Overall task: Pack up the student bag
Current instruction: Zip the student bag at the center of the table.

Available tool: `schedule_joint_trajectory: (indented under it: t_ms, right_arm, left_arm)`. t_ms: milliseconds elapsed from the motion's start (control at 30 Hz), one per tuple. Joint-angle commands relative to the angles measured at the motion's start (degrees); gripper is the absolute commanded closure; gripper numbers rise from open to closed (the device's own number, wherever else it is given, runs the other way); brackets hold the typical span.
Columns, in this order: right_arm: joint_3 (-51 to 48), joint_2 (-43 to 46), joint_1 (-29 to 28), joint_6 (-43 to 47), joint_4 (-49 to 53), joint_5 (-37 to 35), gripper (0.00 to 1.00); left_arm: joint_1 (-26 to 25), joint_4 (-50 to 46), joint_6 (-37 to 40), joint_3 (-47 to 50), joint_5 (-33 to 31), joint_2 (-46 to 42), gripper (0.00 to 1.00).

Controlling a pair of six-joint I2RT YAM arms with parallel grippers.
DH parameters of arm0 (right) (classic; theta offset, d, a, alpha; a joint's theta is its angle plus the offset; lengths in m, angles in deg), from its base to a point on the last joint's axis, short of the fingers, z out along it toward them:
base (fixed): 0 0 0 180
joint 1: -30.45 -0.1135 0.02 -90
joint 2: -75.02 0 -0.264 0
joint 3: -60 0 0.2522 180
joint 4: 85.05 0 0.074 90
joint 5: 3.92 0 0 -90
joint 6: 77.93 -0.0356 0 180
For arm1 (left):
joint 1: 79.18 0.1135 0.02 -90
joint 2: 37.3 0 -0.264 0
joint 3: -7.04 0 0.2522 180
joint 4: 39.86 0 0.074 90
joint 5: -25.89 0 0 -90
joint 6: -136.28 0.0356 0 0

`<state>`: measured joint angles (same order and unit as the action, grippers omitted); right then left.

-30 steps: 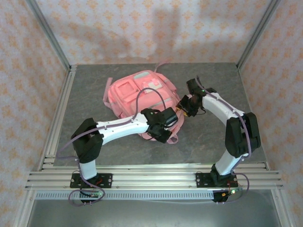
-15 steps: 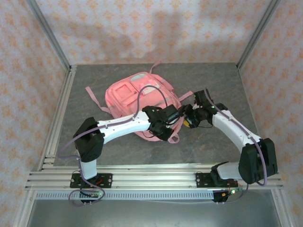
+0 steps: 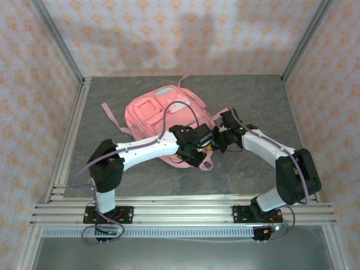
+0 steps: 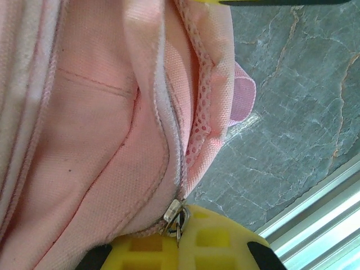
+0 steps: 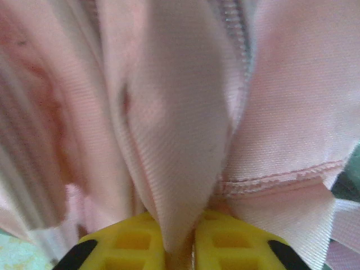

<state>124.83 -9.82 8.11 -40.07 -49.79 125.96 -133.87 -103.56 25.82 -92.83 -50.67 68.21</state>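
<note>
The student bag (image 3: 163, 112) is a large pink backpack lying on the grey table, with straps trailing left and right. My left gripper (image 3: 203, 139) sits at the bag's near right corner. In the left wrist view its yellow fingers (image 4: 225, 244) are shut on a metal zipper pull (image 4: 176, 215) at the end of a zip seam on the bag (image 4: 95, 124). My right gripper (image 3: 216, 142) meets the same corner from the right. In the right wrist view this gripper (image 5: 181, 247) is shut on a fold of the bag's pink fabric (image 5: 180, 112).
Bare grey stone table (image 3: 253, 95) lies right of and behind the bag. Aluminium rails run along the left side (image 3: 70, 140) and across the front (image 3: 180, 211). Patterned walls close in the back and sides. A rail (image 4: 326, 208) shows near the bag's corner.
The bag shifted and its straps spread out. My right gripper moved left onto the bag's corner and closed on the fabric. The left gripper stayed shut.
</note>
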Motion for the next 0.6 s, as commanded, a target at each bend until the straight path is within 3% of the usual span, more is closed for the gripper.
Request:
schedule_joint_trajectory:
  t_ms: [0, 567]
  right_arm:
    - [1.2, -0.8, -0.6, 2.7, 2.6, -1.9, 0.98]
    - [2.8, 0.9, 6.6, 7.7, 9.2, -5.5, 1.0]
  left_arm:
    - [0.1, 1.5, 0.1, -0.5, 0.3, -0.9, 1.0]
    - [4.5, 2.2, -1.3, 13.9, -2.2, -10.2, 1.0]
